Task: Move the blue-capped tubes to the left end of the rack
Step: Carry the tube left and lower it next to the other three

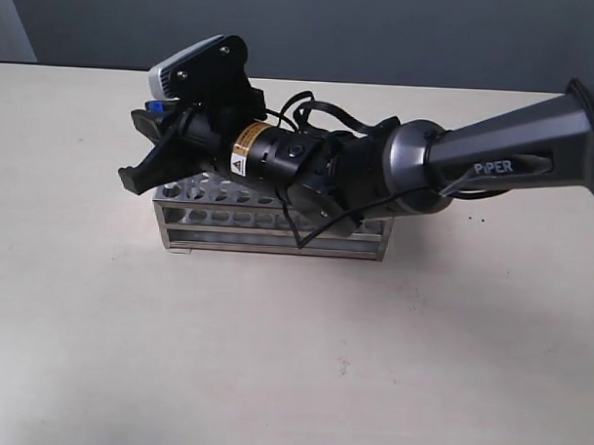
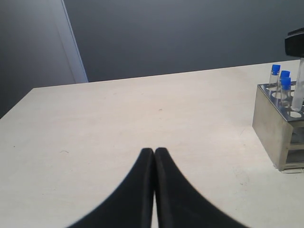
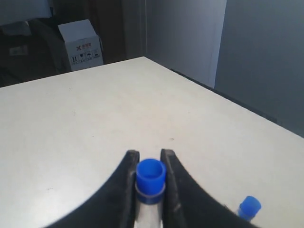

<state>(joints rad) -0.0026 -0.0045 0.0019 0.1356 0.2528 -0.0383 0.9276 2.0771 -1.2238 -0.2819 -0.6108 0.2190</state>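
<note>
The silver rack (image 1: 267, 229) stands mid-table, and my right arm reaches across it to its left end. There my right gripper (image 1: 143, 147) (image 3: 150, 156) is shut on one blue-capped tube (image 3: 150, 176), its fingers pressing just below the cap. In the left wrist view that clear tube (image 2: 299, 90) hangs upright with its lower end at a hole in the rack's (image 2: 270, 124) end. Three more blue-capped tubes (image 2: 285, 81) stand in holes just beside it; one cap (image 3: 249, 207) shows next to my right fingers. My left gripper (image 2: 155, 151) is shut and empty over bare table, well away from the rack.
A white cardboard box (image 3: 81, 45) stands beyond the table's far edge in the right wrist view. The right arm's body (image 1: 396, 167) covers most of the rack's top plate. Grey walls stand behind the table.
</note>
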